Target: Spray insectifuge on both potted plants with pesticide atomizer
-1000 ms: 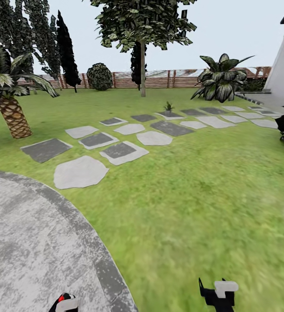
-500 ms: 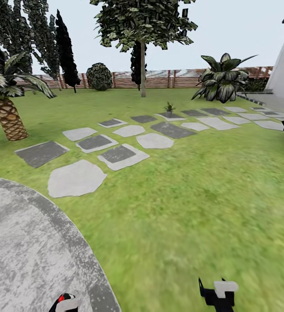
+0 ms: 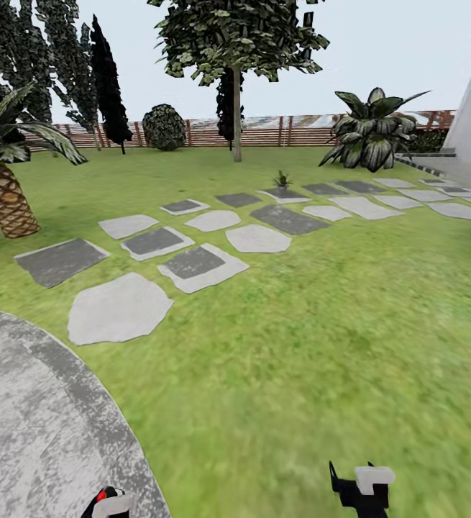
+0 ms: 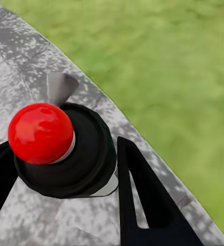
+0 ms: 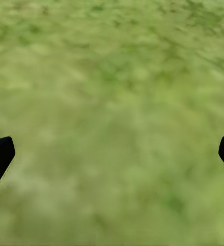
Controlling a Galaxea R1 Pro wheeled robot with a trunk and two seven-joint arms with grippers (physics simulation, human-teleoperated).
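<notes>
The left gripper (image 4: 60,174) is clamping the pesticide atomizer (image 4: 65,154), red-capped, its fingers (image 4: 142,200) closed against the dark body, over the round patio's (image 3: 41,424) edge. The right gripper (image 5: 112,154) is hanging spread wide and empty above the lawn (image 3: 321,324). Beyond the patio, stepping stones (image 3: 192,266) are leading to a small potted plant (image 3: 282,180), with the wooden fence (image 3: 264,133) behind.
</notes>
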